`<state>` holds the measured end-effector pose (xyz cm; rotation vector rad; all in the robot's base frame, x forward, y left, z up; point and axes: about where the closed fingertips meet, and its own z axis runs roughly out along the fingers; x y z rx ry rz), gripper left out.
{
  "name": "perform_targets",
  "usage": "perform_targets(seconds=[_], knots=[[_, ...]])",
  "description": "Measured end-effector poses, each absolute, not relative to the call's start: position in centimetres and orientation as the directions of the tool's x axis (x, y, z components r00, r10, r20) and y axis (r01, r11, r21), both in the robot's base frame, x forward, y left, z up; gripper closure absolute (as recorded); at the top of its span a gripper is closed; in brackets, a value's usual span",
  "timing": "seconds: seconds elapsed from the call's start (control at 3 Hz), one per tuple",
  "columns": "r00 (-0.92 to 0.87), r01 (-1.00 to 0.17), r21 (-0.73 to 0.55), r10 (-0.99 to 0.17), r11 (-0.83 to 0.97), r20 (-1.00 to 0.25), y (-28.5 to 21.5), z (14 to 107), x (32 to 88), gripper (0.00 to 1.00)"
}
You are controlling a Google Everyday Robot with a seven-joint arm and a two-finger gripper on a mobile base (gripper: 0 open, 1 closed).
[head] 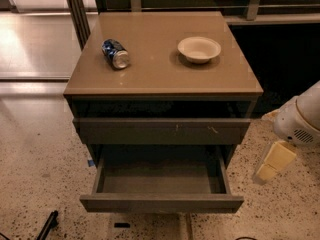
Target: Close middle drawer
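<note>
Your gripper [270, 166] sits right of the middle drawer [161, 203], not touching it, and that drawer's pulled wide open. The gripper's wide open.

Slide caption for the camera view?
Middle drawer open; can and bowl on cabinet top; gripper hangs apart at the drawer's right.

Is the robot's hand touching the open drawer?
No, the pale hand hangs right of the wide dark grey-brown pulled-out drawer, apart from it.

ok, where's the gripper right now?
Camera view, right edge: the gripper hangs above the speckled floor, just right of the open middle drawer, clear of its side.
</note>
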<state>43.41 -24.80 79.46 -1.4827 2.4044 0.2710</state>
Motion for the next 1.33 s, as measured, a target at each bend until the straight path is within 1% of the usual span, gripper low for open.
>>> perform_targets(seconds=[0.33,1.0,1.33], knots=[[-0.422,-0.894,0.007,-0.836,0.448,-0.351,-24.8,79.2,43.4,0.19],[-0.422,-0.894,0.007,-0.836,0.448,-0.351,-24.8,79.2,43.4,0.65],[-0.45,-0.876,0.0,-0.816,0.483,-0.363,-24.8,77.1,42.7,0.89]])
